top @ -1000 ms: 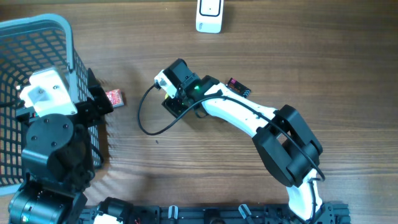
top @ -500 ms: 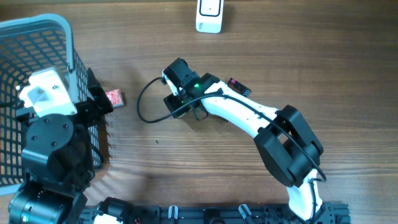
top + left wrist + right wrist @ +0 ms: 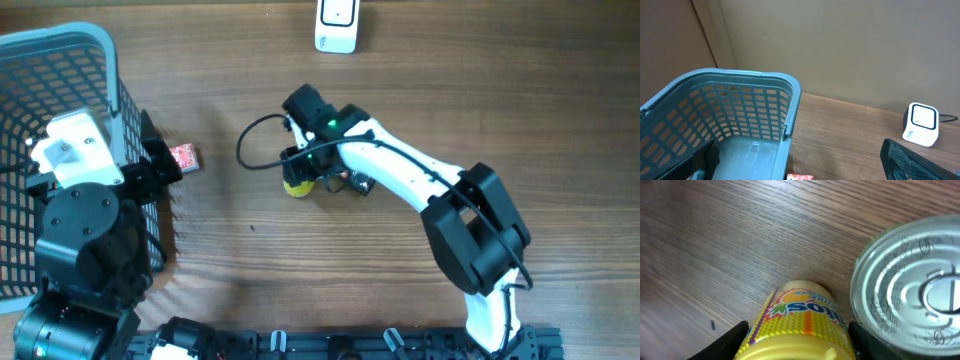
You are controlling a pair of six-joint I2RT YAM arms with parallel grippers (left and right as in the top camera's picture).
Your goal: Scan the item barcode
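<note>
While the yellow bottle [image 3: 800,312] sits between the right fingers [image 3: 734,340], which are half closed against its two sides in what looks like a firm hold, the scan itself is not yet done. Seen from overhead, bottle and fingers are near the middle of the table [image 3: 250,290], well apart from the white scanner [image 3: 337,25] at the far edge. A tin can [image 3: 910,285] stands just beside the bottle, lid up. Whether the bottle is lifted, I cannot tell. By my judgement the pick is made. What is left is carrying the bottle to the scanner and turning its code toward the window, though no barcode shows in any view. The left fingers [image 3: 912,161] are spread wide and empty by the blue basket [image 3: 60,45], and a small red packet [image 3: 184,157] lies just outside it.
</note>
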